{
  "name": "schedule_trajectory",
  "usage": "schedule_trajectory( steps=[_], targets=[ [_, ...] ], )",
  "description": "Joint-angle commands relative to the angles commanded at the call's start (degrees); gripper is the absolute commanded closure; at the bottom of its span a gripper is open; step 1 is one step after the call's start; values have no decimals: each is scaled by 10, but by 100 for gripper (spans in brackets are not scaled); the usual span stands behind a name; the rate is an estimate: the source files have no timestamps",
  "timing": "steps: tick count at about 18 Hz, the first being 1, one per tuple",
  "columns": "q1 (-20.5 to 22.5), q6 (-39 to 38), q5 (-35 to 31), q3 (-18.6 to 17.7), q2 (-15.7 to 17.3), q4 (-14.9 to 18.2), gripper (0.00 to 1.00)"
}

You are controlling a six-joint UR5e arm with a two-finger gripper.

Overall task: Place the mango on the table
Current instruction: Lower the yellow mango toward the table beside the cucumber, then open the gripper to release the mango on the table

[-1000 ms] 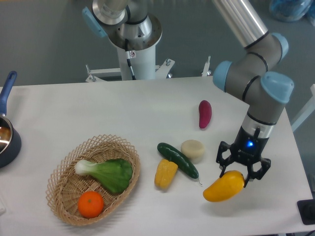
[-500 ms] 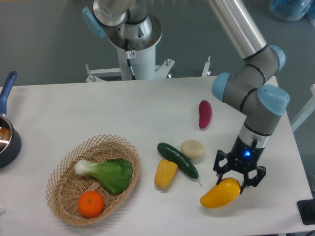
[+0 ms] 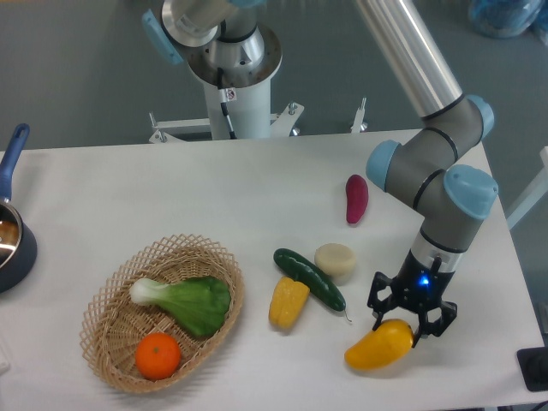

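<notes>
The mango (image 3: 378, 345) is a glossy yellow-orange curved fruit low over the white table (image 3: 171, 197) near its front right. My gripper (image 3: 401, 322) points down from above and is shut on the mango's right end. The fruit's left end tilts down toward the tabletop; whether it touches the surface I cannot tell.
A green cucumber (image 3: 309, 278), a yellow corn piece (image 3: 288, 301) and a pale round block (image 3: 335, 259) lie just left of the mango. A purple sweet potato (image 3: 356, 199) is farther back. A wicker basket (image 3: 116, 342) holds bok choy and an orange. A pot (image 3: 12, 240) sits at the left edge.
The gripper has moved down and slightly left with the mango, bringing it closer to the tabletop. Other objects have not moved.
</notes>
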State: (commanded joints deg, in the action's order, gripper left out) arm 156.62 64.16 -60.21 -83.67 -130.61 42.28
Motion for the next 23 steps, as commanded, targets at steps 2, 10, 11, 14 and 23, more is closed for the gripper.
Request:
schedule_trajectory(
  steps=[2, 10, 11, 14, 23],
  targets=[
    [-1, 1, 0, 0, 0, 0, 46],
    [1, 17, 0, 1, 0, -1, 13],
    [1, 17, 0, 1, 0, -1, 13],
    [1, 18, -1, 4, 0, 0, 7],
    [-18, -21, -8, 72, 91, 0, 0]
  ],
)
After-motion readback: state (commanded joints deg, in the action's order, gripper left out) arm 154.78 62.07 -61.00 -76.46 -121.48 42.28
